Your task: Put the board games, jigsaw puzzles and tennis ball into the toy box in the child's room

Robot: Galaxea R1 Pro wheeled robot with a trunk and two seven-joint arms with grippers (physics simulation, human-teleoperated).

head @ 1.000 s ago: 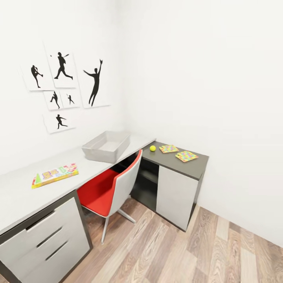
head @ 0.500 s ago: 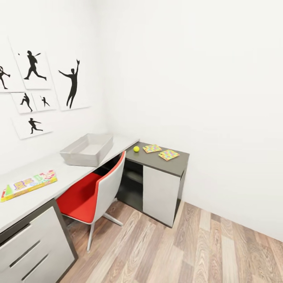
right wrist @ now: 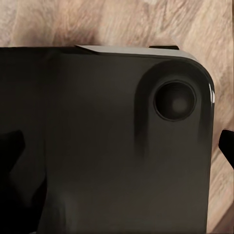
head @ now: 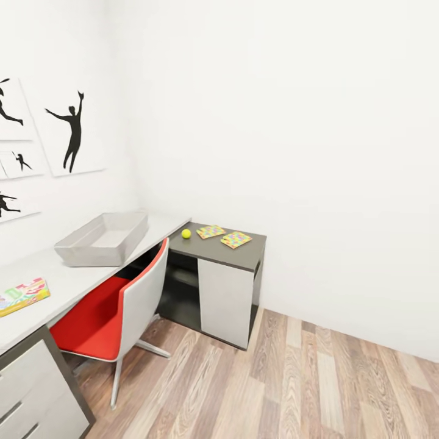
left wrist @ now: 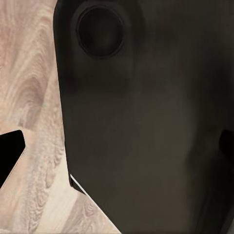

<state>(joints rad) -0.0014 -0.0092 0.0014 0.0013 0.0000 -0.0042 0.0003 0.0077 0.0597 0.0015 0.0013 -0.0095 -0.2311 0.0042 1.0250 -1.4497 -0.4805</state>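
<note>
In the head view the table (head: 73, 277) runs along the left wall and ends in a dark grey lower section (head: 241, 253). The light grey toy box (head: 103, 239) sits on the pale top and looks empty. One board game (head: 21, 296) with a yellow-green-red cover lies at the left edge of the picture. On the dark section are the tennis ball (head: 186, 233) and the two jigsaw puzzles (head: 211, 231) (head: 236, 239). The bed is out of view. My left gripper (left wrist: 122, 156) and right gripper (right wrist: 122, 151) show dark fingertips far apart, holding nothing, over a dark robot panel.
A red and white swivel chair (head: 116, 308) is pushed under the table in front of the toy box. A white drawer unit (head: 33, 390) is at the lower left. Wood floor (head: 305, 378) stretches open to the right, bounded by white walls.
The whole head view has shifted: the camera has turned right, so the table, toy box and wall pictures slid left. Nothing on the table has moved.
</note>
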